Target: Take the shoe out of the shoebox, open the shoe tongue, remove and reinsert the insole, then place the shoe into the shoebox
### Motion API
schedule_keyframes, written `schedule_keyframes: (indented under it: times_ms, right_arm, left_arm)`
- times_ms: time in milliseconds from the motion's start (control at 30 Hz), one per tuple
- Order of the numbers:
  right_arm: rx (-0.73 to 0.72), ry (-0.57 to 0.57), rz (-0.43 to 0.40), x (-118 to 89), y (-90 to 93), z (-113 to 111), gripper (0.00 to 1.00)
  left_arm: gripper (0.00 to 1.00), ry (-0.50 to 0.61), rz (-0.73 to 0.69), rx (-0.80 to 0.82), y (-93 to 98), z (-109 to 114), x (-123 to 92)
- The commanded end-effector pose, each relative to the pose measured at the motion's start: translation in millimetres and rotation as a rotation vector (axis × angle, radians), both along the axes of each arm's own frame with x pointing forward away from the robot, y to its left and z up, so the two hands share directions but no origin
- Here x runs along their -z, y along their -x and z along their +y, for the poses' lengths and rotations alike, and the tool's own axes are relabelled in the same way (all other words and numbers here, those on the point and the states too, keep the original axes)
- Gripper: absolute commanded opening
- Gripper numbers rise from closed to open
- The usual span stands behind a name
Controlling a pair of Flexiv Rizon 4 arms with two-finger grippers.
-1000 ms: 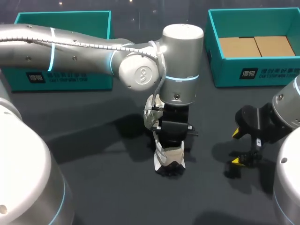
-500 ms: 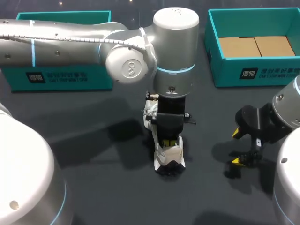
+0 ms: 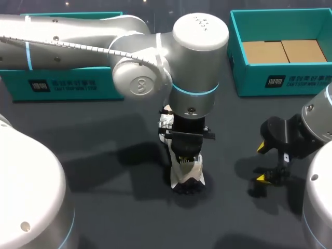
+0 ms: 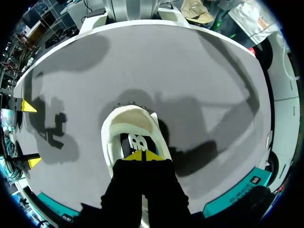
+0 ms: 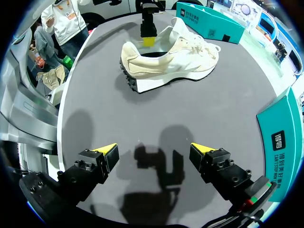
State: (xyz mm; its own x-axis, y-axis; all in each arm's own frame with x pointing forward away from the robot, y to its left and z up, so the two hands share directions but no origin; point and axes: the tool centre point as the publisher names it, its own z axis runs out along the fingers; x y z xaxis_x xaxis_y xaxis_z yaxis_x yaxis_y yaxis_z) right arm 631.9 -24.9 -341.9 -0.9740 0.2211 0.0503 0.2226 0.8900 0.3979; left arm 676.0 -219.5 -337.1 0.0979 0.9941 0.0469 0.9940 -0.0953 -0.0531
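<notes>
Cream-white fabric running shoe (image 3: 188, 174) stands on its sole at lower middle of the dark table (image 3: 124, 218). It is probably light, with a soft upper, so the collar or insole edge looks best for pinching. The left gripper (image 4: 142, 154) has its tips together inside the opening, and I cannot tell whether they hold anything. The right gripper (image 3: 262, 163) gapes wide and is empty.

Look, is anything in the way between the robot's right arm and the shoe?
Nothing visible is. Only bare table lies between the open right end effector and the shoe. The left end effector is at the shoe's opening, above it, not in that path.
</notes>
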Motion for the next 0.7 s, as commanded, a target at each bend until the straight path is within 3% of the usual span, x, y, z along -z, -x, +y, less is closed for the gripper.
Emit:
schedule_keyframes:
  times_ms: [33,233,367,533,600,700]
  right_arm:
    - [0.001,0.001,-0.002,-0.7,2.0,-0.3,1.00]
    - [0.001,0.001,-0.002,-0.7,2.0,-0.3,1.00]
    - [0.001,0.001,-0.002,-0.7,2.0,-0.3,1.00]
    - [0.001,0.001,-0.002,-0.7,2.0,-0.3,1.00]
    - [0.001,0.001,-0.002,-0.7,2.0,-0.3,1.00]
    - [0.001,0.001,-0.002,-0.7,2.0,-0.3,1.00]
  left_arm:
    - [0.00,-0.017,-0.061,-0.017,4.5,-0.9,-4.1]
    - [0.26,-0.052,-0.086,-0.065,-8.4,1.0,1.5]
    - [0.35,-0.062,-0.088,-0.079,-14.5,4.3,0.6]
    - [0.36,-0.077,-0.081,-0.093,-18.0,6.1,2.4]
    - [0.43,-0.081,-0.078,-0.097,-18.9,5.9,4.1]
    - [0.71,-0.083,-0.075,-0.102,-19.5,5.4,6.0]
